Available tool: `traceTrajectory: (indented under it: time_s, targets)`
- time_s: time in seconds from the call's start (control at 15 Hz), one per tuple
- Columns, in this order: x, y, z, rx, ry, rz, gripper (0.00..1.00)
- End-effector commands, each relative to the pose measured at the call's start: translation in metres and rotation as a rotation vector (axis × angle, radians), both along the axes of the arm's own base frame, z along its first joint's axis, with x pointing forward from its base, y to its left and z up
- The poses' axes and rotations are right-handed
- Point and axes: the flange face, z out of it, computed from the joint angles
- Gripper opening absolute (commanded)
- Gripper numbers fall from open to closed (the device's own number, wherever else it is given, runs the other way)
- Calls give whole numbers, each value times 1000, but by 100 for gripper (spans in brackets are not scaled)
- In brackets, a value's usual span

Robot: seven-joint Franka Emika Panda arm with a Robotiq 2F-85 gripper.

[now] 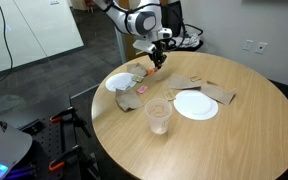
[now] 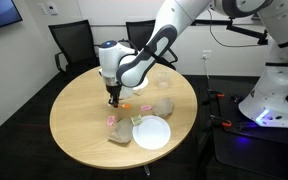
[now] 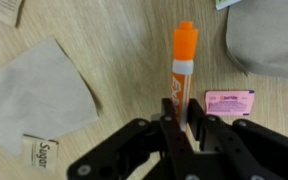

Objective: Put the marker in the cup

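The orange-red marker (image 3: pixel 183 62) stands out between my gripper's (image 3: pixel 182 122) fingers in the wrist view, its orange cap pointing away over the wooden table. The gripper is shut on the marker's orange and white lower body. In both exterior views the gripper (image 1: pixel 157 62) (image 2: pixel 113 98) is low over the round table, with a bit of orange at its tip. The clear plastic cup (image 1: pixel 159 116) stands upright near the table's front edge, well apart from the gripper. It shows faintly in an exterior view (image 2: pixel 163 81).
A round white paper plate (image 1: pixel 196 105) (image 2: pixel 151 132) lies next to the cup. Brown paper scraps (image 3: pixel 39 92) (image 1: pixel 220 94), a pink packet (image 3: pixel 229 102) and a sugar packet (image 3: pixel 42 155) lie around the gripper. Office chairs (image 2: pixel 72 42) stand behind the table.
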Motion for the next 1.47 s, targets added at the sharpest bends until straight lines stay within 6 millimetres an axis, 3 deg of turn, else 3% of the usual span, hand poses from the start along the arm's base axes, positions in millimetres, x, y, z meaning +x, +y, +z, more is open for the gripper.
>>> traceTrajectory:
  time_s: [0.0, 0.4, 0.73, 0.87, 0.93, 1.0, 1.33, 1.4]
  targets:
    - [-28, -12, 60, -28, -18, 29, 5]
    - [-69, -36, 136, -74, -32, 33, 5]
    - [-106, -64, 173, -84, -25, 50, 5]
    - [-117, -77, 180, -83, -25, 72, 5]
    - [-95, -64, 169, -79, -38, 48, 5]
    - [-98, -67, 172, -80, -39, 47, 20]
    - [-97, -63, 165, -79, -30, 52, 20]
    - [-97, -63, 165, -79, -30, 52, 5]
